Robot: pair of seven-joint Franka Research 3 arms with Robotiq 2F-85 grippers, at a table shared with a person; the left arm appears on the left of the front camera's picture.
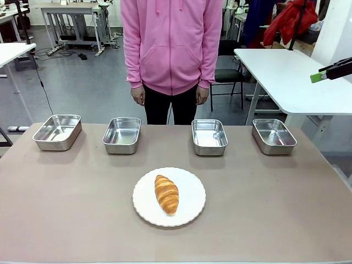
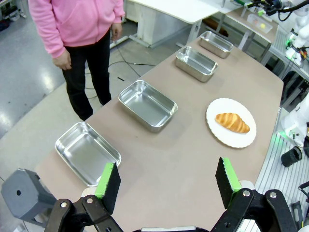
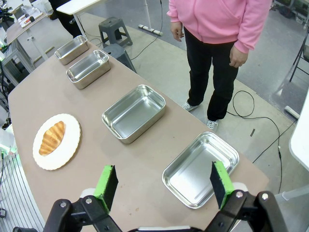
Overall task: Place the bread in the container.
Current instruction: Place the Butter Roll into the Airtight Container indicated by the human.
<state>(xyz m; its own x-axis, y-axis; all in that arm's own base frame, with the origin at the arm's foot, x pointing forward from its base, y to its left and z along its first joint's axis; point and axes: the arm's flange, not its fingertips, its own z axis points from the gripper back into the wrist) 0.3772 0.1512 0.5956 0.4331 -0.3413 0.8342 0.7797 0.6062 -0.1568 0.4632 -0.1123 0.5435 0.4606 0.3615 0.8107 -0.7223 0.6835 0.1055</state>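
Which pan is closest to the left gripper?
The pan at the row's left end, just beyond the left gripper; the next pan and the two past it lie farther right.

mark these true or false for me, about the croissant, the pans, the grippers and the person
1. The croissant lies on the white plate. True.
2. One steel pan already holds bread. False: all four pans are empty.
3. The left gripper and the right gripper are both open. True.
4. The person is holding the croissant. False: the person's hands hang empty at their sides.
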